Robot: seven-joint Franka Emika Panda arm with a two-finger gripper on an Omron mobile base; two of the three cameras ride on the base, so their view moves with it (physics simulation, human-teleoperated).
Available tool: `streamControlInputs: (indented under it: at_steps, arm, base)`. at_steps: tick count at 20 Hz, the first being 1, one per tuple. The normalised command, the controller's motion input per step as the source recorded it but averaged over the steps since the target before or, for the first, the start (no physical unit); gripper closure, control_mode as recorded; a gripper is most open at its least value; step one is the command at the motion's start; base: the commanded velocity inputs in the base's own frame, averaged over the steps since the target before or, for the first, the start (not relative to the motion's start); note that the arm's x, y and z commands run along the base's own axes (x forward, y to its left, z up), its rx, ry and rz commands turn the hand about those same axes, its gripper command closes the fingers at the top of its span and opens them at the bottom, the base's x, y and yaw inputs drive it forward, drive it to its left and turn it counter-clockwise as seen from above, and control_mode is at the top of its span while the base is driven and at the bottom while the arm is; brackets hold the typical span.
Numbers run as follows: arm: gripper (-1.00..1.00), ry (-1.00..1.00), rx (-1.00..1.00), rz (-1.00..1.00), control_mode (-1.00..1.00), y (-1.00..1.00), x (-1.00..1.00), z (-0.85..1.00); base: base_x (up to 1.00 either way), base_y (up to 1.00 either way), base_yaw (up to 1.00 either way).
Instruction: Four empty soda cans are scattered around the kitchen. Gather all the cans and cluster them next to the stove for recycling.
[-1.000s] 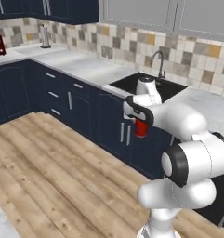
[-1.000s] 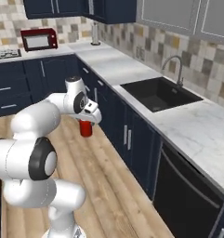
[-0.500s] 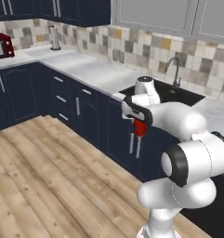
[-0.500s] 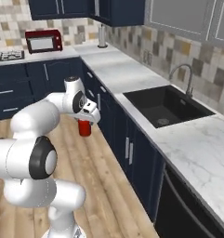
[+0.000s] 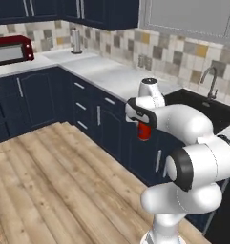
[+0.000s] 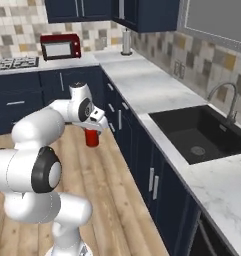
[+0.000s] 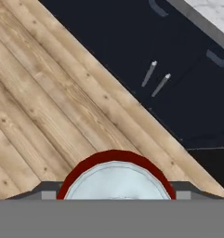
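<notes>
The gripper (image 5: pixel 144 127) is closed on a red can (image 5: pixel 144 132), holding it by its upper part so that the can hangs upright below the hand, clear of the wood floor (image 5: pixel 49 186). In the right base view the same can (image 6: pixel 92 137) hangs under the gripper (image 6: pixel 93 129), out in front of the navy cabinets (image 6: pixel 142 165) and below the level of the counter (image 6: pixel 157 90). The hand view looks straight down on the can's silvery top (image 7: pixel 114 179), ringed in red, with floor planks and cabinet doors beyond it (the fingertips themselves are hidden at the bottom edge of that view).

The step in hand looks like the carry: one can is picked up and is being brought toward the stove (image 6: pixel 12 62), whose grates show at the far left of the counter run, just beside the red microwave (image 6: pixel 60 46). The stove is well apart from the can for now, across the corner of the kitchen.

The next move, as I judge it, calls for bringing the base closer to that end, raising the can above counter height so it clears the edge, and setting it upright on the marble next to the cooktop rather than on the grates. I see no other cans, on the counters or by the stove.
</notes>
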Motion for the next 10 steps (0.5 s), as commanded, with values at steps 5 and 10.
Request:
streamControlInputs:
  at_steps: [5, 10]
  arm:
    - [1.0, 0.0, 0.0, 0.0, 1.0, 0.0, 0.0, 0.0]
    - [1.0, 0.0, 0.0, 0.0, 1.0, 0.0, 0.0, 0.0]
  base:
    - [0.7, 0.12, 0.25]
    - [0.67, 0.13, 0.28]
